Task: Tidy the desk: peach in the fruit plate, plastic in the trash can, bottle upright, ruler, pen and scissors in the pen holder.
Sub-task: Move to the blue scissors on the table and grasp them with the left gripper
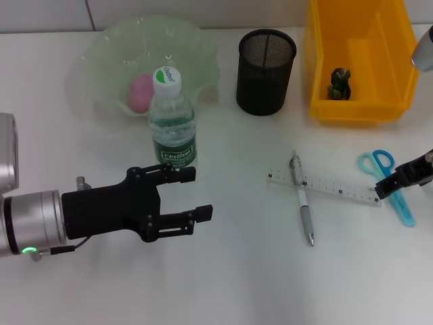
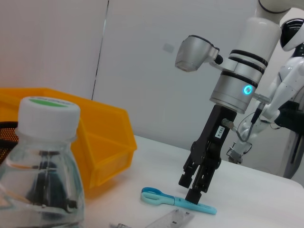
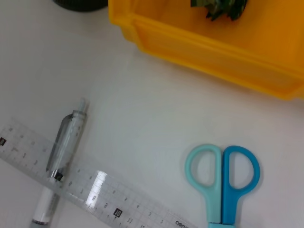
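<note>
**R gripper down on scissors; L hanging free by bottle**

Step in hand, as judged: scissors pickup by right gripper [image 2: 195,189]. It is seen lowered onto the blue scissors [image 1: 387,184] at the blades, fingertips at table level; nothing is pinched yet. For a good grasp: blades to be straddled near the pivot, jaws closed square across, lift kept straight so the ruler's nearby end isn't dragged. Then tips-down into the mesh pen holder [image 1: 266,61].

Left gripper [image 1: 189,195] spread wide, nothing held, just beside the water bottle [image 1: 172,118], which is already upright.

Count:
- 1 peach [image 1: 141,92], in the glass fruit plate [image 1: 115,51]
- 1 plastic scrap [image 1: 339,82], in the yellow bin [image 1: 358,108]
- 1 ruler [image 1: 338,187], flat on table
- 1 pen [image 1: 302,200], crossed under ruler
- 1 bottle, 1 scissors, 1 holder (looks empty)
</note>
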`<state>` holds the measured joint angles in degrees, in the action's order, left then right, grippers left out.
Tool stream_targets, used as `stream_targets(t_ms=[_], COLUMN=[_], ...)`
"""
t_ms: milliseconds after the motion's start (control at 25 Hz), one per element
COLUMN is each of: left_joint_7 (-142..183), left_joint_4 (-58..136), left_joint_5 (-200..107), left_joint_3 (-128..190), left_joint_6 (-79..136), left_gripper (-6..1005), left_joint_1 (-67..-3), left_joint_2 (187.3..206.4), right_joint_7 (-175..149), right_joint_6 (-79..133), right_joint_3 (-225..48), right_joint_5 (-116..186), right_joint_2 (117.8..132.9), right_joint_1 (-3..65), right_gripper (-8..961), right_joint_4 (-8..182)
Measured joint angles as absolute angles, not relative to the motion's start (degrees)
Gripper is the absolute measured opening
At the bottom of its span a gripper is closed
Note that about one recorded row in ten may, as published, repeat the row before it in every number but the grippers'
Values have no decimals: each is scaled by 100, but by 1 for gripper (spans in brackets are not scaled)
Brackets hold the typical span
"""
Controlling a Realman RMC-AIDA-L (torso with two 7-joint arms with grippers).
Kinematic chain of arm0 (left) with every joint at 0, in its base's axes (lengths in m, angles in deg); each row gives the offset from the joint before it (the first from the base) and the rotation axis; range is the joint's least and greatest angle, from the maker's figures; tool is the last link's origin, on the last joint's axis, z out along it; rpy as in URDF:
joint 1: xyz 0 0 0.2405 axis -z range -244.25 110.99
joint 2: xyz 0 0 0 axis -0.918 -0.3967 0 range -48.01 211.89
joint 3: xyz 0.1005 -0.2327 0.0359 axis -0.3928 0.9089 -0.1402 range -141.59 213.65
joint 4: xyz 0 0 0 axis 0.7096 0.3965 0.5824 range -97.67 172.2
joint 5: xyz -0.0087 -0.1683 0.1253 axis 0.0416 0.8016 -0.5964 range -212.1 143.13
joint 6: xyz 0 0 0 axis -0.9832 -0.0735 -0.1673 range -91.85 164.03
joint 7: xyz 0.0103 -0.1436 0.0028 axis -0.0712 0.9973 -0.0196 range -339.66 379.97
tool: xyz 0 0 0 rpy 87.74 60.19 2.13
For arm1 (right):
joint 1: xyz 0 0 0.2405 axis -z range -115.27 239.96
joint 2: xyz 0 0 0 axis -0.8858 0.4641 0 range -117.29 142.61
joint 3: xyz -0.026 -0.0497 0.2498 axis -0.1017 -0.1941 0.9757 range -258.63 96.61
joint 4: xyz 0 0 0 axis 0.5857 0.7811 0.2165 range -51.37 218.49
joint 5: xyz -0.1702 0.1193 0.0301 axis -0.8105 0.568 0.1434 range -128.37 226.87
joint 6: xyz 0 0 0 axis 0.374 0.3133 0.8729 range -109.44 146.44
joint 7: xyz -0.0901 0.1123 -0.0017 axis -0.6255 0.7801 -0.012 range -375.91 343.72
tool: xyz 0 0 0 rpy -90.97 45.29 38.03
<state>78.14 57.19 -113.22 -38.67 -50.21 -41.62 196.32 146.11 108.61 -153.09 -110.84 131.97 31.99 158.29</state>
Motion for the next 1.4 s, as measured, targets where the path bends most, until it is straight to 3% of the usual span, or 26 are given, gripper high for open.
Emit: stream_targets(t_ms=[520,800,1400], left_joint_7=[7868,7869,7869], left_joint_4=[5723,5717,5722], left_joint_5=[-11323,-11323,-11323], left_joint_3=[-3863,-3863,-3886], left_joint_6=[-5012,-5012,-4962], left_gripper=[764,764,764], left_joint_1=[-4158,-4159,-4158], left_joint_2=[19684,19693,19710], right_joint_7=[14495,14495,14544], right_joint_6=[10627,10592,10479], right_joint_3=[-15521,-15611,-15774], right_joint_5=[-11136,-11142,-11276], right_joint_2=[13192,13192,13209], right_joint_1=[3184,3150,3133], right_gripper=[676,347,269], right_joint_4=[15645,15537,15444])
